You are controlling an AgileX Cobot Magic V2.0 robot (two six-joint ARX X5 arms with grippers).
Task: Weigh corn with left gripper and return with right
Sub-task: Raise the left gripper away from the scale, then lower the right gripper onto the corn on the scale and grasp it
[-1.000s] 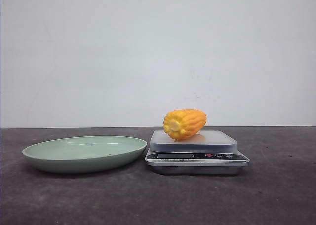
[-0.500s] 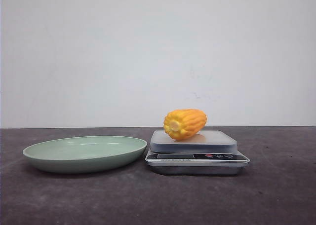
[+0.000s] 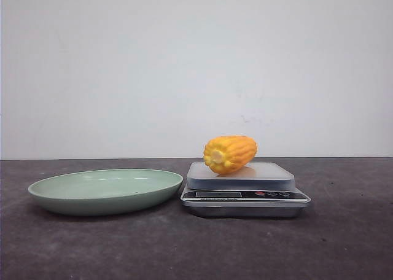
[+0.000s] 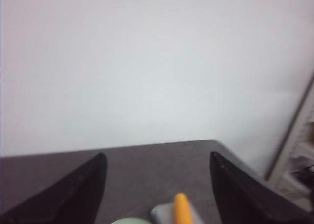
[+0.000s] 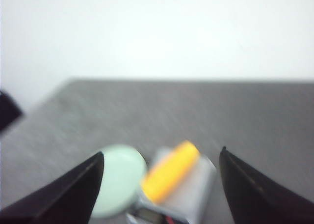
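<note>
My two grippers, seen only from the wrist cameras.

I see on the left gripper (image 4: 157, 194) two black wedge-shaped fingers (image 4: 78, 197) with pointed tips and a matte surface. The right gripper (image 5: 159, 189) has the same black tapered fingers (image 5: 245, 192), a little blurred.

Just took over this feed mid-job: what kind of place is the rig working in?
Probably a lab test bench, not a kitchen: a bare dark table against a plain white wall, holding only a green plate, a digital scale and the corn lying on it.
</note>
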